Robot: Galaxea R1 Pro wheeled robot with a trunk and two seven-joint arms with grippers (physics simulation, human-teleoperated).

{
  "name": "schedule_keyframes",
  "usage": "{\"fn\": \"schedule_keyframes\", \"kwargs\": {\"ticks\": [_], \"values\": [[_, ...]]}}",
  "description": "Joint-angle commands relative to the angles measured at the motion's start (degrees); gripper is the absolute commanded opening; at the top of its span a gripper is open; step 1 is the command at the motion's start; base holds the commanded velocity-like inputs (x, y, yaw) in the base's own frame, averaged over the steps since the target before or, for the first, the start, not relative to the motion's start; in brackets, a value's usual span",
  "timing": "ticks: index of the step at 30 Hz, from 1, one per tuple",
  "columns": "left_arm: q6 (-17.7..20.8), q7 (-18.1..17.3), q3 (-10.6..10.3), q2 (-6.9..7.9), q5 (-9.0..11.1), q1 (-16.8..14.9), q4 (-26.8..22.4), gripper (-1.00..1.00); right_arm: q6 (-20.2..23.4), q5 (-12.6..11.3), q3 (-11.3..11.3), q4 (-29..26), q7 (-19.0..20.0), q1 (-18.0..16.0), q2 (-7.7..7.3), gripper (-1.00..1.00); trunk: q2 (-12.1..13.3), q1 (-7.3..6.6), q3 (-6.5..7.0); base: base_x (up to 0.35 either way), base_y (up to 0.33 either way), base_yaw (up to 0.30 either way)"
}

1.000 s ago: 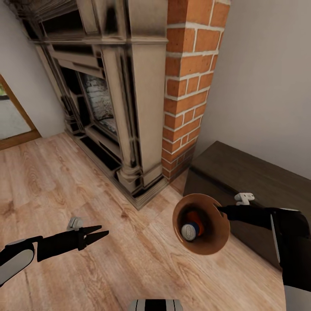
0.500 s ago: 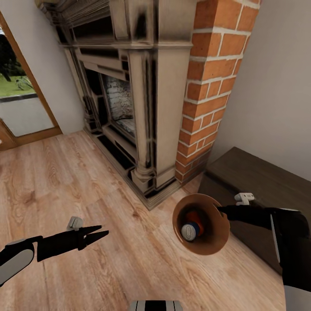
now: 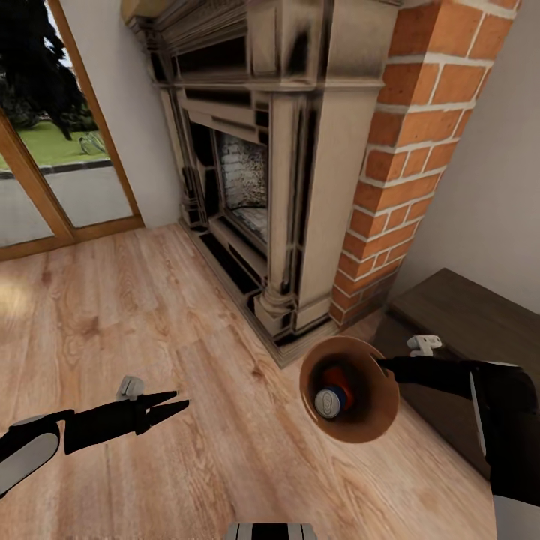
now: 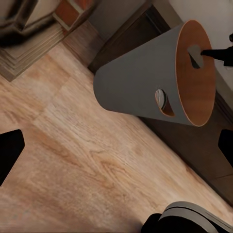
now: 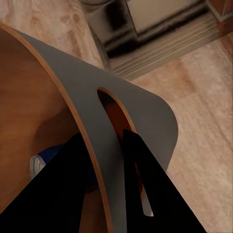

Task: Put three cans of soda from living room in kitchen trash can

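My right gripper point(image 3: 384, 365) is shut on the rim of the tash can point(image 3: 379, 420), a grey bin with a copper-brown inside, held tilted above the floor, its mouth facing me. Inside lie a blue can of soda point(image 3: 328, 402) with a grey top and an orange one point(image 3: 339, 375) behind it. In the right wrist view the gripper point(image 5: 103, 138) pinches the bin wall point(image 5: 141, 111) beside a handle slot, with the blue can point(image 5: 43, 160) below. The left wrist view has the bin point(image 4: 136, 87) from outside. My left gripper point(image 3: 174, 401) hangs open with nothing in it, to the bin's left.
A stone fireplace point(image 3: 285, 187) and a red brick chimney point(image 3: 420, 150) stand straight ahead. A dark low cabinet point(image 3: 465, 315) sits at the right, under my right arm. A wood-framed glass door point(image 3: 45, 150) is at the far left. Light wood plank floor point(image 3: 150, 315) spreads between.
The whole view has swung left, so the fireplace and cabinet sit further right and more of the glass door shows. Both arms and the bin keep the same pose.
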Motion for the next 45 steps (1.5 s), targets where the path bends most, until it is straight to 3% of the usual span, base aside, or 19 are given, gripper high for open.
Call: {"fn": "schedule_keyframes", "kwargs": {"ticks": [1,45], "values": [[0.0,0.0,0.0,-0.01,0.0,0.0,0.0,1.0,0.79,-1.49,0.01,-0.03,0.09,0.0,0.01,-1.0,0.0,-0.01,0.05,0.0,0.0,0.258],[-0.54,0.17,-0.09,-0.11,-0.09,0.0,0.09,1.0,0.79,-1.49,0.13,-0.03,0.09,0.03,0.34,-1.0,0.0,-0.01,1.76,0.0,0.0,0.263]]}}
